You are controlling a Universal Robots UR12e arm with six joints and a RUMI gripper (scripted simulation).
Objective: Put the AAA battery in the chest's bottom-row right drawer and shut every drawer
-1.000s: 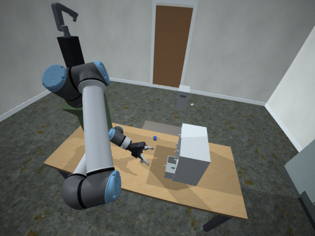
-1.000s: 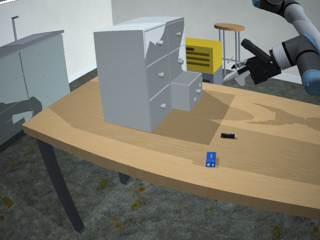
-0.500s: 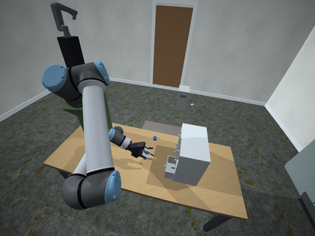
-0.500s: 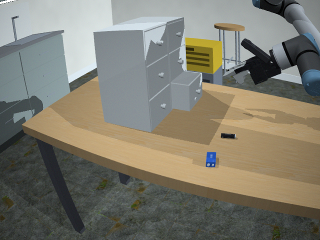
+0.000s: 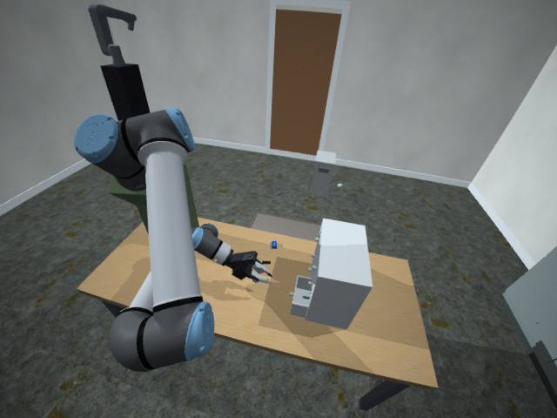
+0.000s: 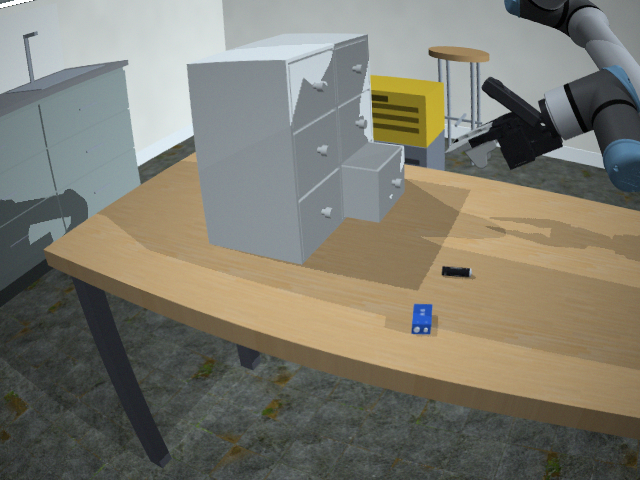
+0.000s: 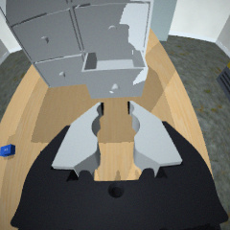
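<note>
Evidently near its final stage, the job spans a wooden table (image 5: 391,346) (image 6: 310,356) (image 7: 19,172) bearing a grey six-drawer chest (image 5: 339,270) (image 6: 248,155) (image 7: 43,29), upright. In front of the chest, well apart from it, hangs the end effector (image 5: 271,279) (image 6: 457,147) (image 7: 115,103), its fingers drawn mostly together with a modest gap between the tips and nothing held. The right drawer of the bottom row (image 5: 298,309) (image 6: 360,193) (image 7: 103,88) juts from the chest; the other five appear closed. Out in front of the chest's left side lie a blue rectangular battery (image 5: 274,245) (image 6: 421,318) (image 7: 7,150) and a black cylindrical battery with a pale end (image 5: 266,262) (image 6: 456,271), both on the table as required. Inside the chest's extended drawer rests a small green cylinder (image 5: 305,297), likely the AAA battery, though no label is legible. If so, the placement is done, leaving the drawer to be shut, presumably with a gentle push that neither shifts nor turns the chest.
</note>
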